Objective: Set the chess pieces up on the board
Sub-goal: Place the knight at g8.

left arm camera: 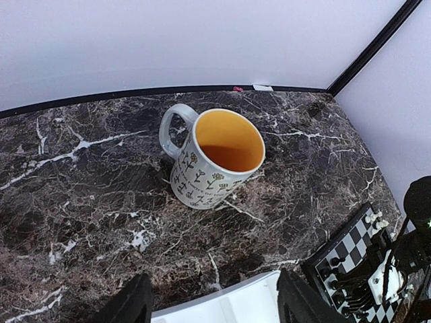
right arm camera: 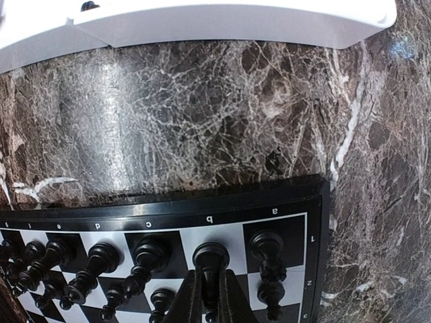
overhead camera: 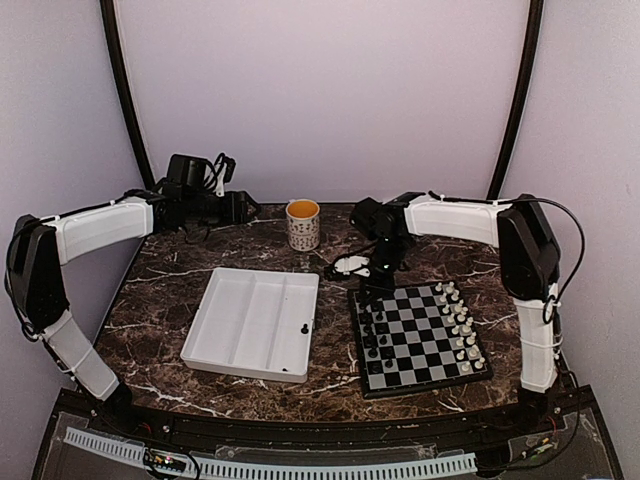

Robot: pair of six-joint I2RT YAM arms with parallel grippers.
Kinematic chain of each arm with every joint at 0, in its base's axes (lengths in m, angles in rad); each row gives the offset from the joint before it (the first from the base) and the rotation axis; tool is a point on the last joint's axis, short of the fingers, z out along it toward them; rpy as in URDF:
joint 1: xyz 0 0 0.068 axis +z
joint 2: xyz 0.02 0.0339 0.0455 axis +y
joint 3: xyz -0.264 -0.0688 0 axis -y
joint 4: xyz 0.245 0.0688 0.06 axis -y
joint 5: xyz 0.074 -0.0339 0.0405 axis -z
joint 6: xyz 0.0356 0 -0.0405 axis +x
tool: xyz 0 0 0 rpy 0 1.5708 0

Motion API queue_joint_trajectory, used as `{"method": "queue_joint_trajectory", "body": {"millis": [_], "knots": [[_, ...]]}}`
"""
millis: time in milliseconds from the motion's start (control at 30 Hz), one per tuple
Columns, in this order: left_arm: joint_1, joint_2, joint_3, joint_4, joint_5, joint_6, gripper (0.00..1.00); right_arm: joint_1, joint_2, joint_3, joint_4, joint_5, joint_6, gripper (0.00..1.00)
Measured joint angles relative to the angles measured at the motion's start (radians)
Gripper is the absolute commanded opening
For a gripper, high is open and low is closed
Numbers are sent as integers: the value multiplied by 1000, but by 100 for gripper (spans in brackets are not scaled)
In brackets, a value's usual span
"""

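The board (overhead camera: 425, 388) lies at the front right. Black chess pieces (overhead camera: 372, 335) line its left side and white ones (overhead camera: 462, 322) its right side. My right gripper (overhead camera: 378, 285) hangs over the board's far left corner. In the right wrist view it (right arm camera: 210, 296) is shut on a black piece (right arm camera: 211, 259) standing on a light square in the edge row, between two other black pieces (right arm camera: 266, 245) (right arm camera: 151, 252). Two black pieces lie in the white tray (overhead camera: 250, 322). My left gripper (left arm camera: 212, 303) is open and holds nothing, up above the table near the mug (left arm camera: 215, 158).
The white compartmented tray (right arm camera: 202, 20) sits left of the board, a strip of marble between them. An orange-lined patterned mug (overhead camera: 303, 223) stands at the back centre. The tray's far edge (left arm camera: 236, 306) lies under my left fingers (left arm camera: 131, 303).
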Motion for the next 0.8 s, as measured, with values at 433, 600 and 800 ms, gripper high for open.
{"method": "queue_joint_trajectory", "body": {"millis": [433,600,800], "knots": [[0,6,7,0,3,-3,65,2,5,0,5,1,7,18],[0,10,7,0,3,-3,65,2,5,1,5,4,9,19],[0,20,20,-17,5,9,60,2,-4,11,-2,23,14,21]]}}
